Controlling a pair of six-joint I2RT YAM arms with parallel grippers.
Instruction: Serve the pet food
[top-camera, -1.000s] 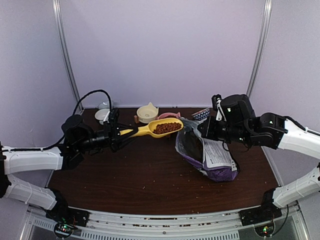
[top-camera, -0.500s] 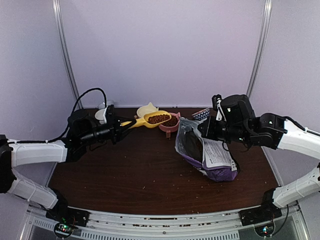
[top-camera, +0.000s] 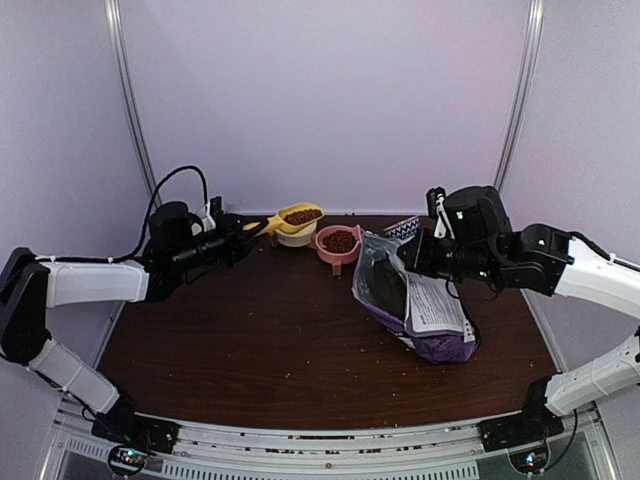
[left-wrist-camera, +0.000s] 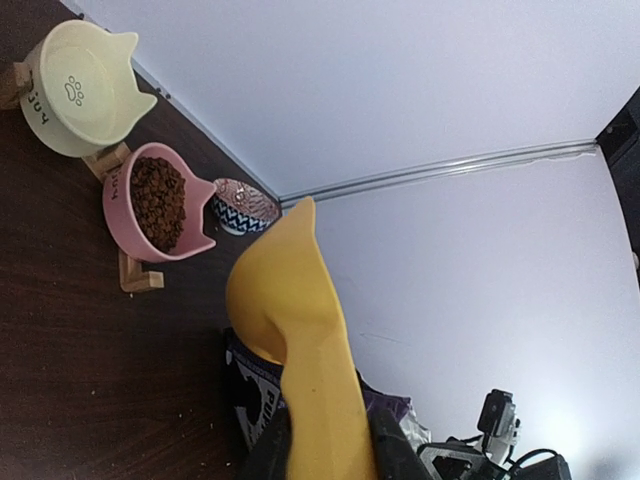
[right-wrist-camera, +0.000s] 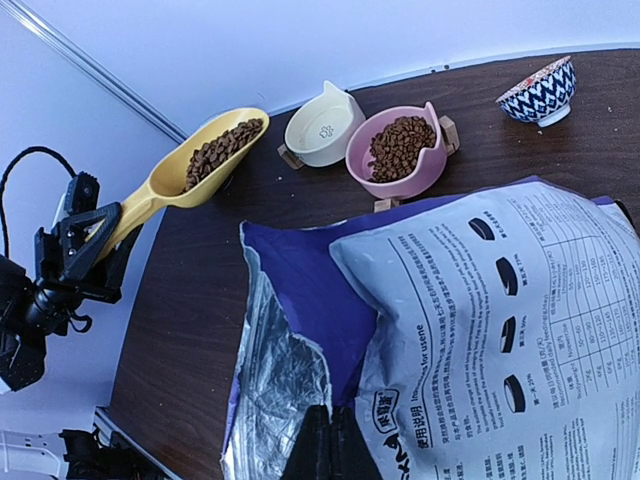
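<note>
Kibble (right-wrist-camera: 222, 148) heaping in a yellow plastic scoop (right-wrist-camera: 160, 185) at the cream bowl (left-wrist-camera: 80, 85).
Left fingers (top-camera: 236, 238) are clenching the scoop's smooth tapered handle, holding it at 11 o'clock over the dark wood-grain surface (top-camera: 260, 340); more reddish-brown pellets are filling the glossy pink cat-eared bowl (right-wrist-camera: 395, 188) at 12 o'clock. Right fingers (right-wrist-camera: 318, 445) are pinching the crinkled foil rim of the purple bag (top-camera: 410, 300), lying at 3 o'clock.
</note>
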